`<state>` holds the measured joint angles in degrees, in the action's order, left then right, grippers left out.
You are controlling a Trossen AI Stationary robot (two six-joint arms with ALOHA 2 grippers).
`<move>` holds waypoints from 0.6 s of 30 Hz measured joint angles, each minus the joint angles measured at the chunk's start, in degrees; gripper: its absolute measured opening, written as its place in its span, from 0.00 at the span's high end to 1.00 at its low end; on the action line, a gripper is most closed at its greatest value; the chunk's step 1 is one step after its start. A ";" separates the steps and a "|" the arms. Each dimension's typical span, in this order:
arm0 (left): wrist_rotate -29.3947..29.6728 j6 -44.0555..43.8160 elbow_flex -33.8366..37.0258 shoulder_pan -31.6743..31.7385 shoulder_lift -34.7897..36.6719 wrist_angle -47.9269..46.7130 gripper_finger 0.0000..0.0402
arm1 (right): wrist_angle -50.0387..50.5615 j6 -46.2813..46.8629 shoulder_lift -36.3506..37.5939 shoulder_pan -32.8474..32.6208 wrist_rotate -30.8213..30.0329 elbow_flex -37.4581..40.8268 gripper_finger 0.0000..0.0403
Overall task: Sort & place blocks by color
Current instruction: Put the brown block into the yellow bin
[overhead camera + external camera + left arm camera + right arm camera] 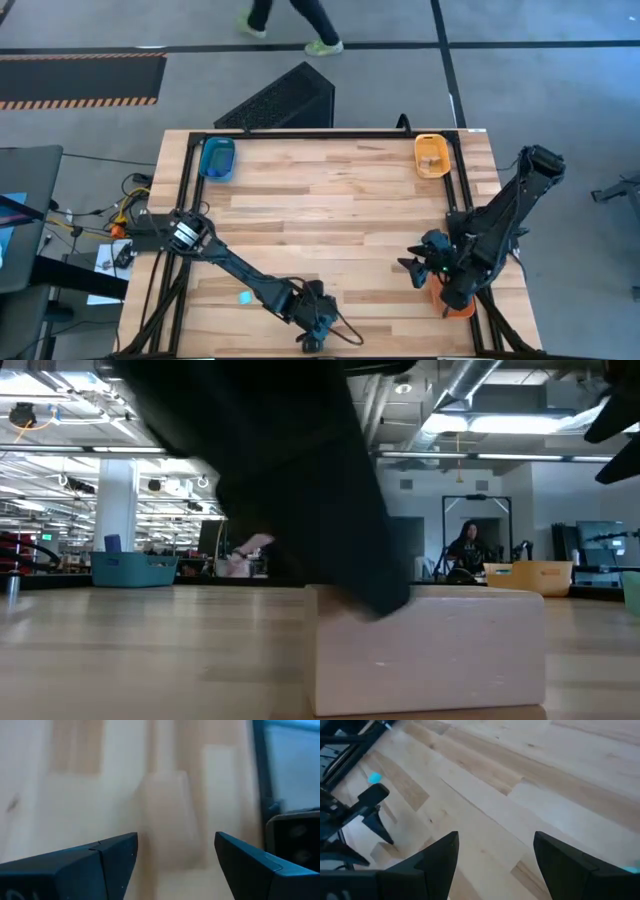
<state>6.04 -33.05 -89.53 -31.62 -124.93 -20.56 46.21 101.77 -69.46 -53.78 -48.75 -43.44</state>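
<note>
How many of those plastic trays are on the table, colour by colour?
Blue tray: 1
Yellow-orange tray: 1
Orange tray, partly hidden under the right arm: 1
Total: 3

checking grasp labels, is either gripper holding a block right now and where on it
Nothing is held. The left gripper hangs open just above a pale wooden block, its fingers not on it. The right gripper is open over bare table.

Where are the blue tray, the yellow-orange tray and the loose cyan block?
blue tray (218,160), high view, on its rim.
yellow-orange tray (432,156), high view, on its wall.
cyan block (244,296), high view, on its top face.
</note>
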 joint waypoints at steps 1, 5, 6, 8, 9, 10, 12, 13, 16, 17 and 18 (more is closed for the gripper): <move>-0.21 -0.01 -0.33 0.00 -0.50 1.26 0.37 | 0.29 1.15 -0.69 -0.42 -0.07 -0.02 0.30; 0.78 -0.05 -0.13 0.18 -1.16 -1.63 0.37 | 0.29 4.30 -3.25 -1.75 0.37 -0.07 0.30; 1.31 -0.03 -0.25 0.42 -1.29 -1.88 0.38 | 0.31 5.27 -3.97 -1.87 0.46 -0.02 0.30; 2.03 -0.03 -0.51 0.75 -1.16 -4.13 0.39 | 0.67 7.31 -5.09 -2.01 0.53 -0.04 0.30; 1.97 -0.29 -0.57 0.94 -1.06 -5.02 0.42 | 0.76 8.65 -5.71 -1.94 0.50 -0.04 0.30; 2.16 -0.48 -0.57 1.22 -1.05 -5.47 0.44 | 0.93 10.06 -6.17 -1.69 0.63 -0.02 0.30; 2.03 -0.56 -0.57 1.79 -1.05 -5.71 0.52 | 1.32 12.19 -6.62 -1.12 0.61 0.00 0.30; 2.02 -0.56 -0.57 2.09 -1.05 -5.78 0.57 | 1.34 12.97 -6.74 -0.75 0.54 0.00 0.30; 1.95 -0.49 -0.62 3.31 -1.01 -5.29 0.74 | 1.17 13.77 -6.58 0.72 0.48 0.00 0.30; 2.04 -0.39 -0.62 3.98 -1.02 -5.25 0.80 | 1.05 13.77 -6.32 1.22 0.53 0.00 0.30; 2.15 0.02 -0.62 4.59 -1.02 -5.03 0.85 | 0.90 13.79 -5.87 1.72 0.54 0.00 0.30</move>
<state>8.20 -33.02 -90.15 -27.03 -125.95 -25.59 47.11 115.57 -75.33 -52.06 -48.21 -43.44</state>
